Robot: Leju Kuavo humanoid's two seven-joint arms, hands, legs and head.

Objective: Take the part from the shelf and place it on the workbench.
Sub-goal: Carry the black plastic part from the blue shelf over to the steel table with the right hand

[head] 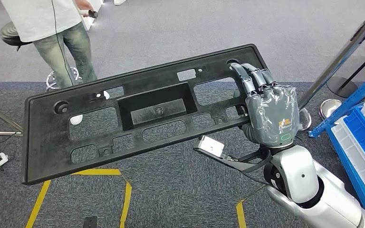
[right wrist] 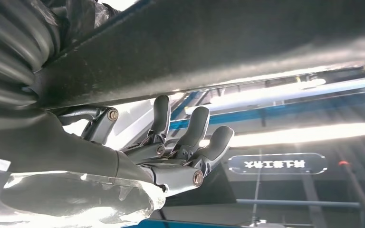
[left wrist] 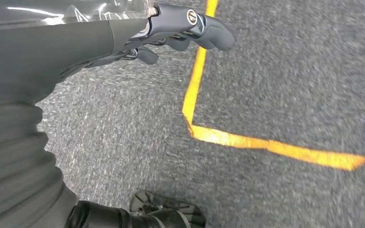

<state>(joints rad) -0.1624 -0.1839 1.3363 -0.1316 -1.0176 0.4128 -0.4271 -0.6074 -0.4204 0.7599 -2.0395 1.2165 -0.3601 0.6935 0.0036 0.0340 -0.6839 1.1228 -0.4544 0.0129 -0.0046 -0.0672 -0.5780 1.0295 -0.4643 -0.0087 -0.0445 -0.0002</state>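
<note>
Part [head: 138, 111] in transit: your right hand [head: 271, 111] carries the long black panel above the carpet, fingers [head: 249, 76] wrapped over its end. Your left hand [left wrist: 171, 33] hangs with fingers loosely curled, holding nothing. Setting it on the bench remains, by my judgement.

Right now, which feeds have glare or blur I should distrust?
Head view: evenly lit and sharp on the black part in the right hand. Left wrist view: carpet and yellow tape slightly smeared. Right wrist view: strong backlight leaves the fingers silhouetted.
</note>
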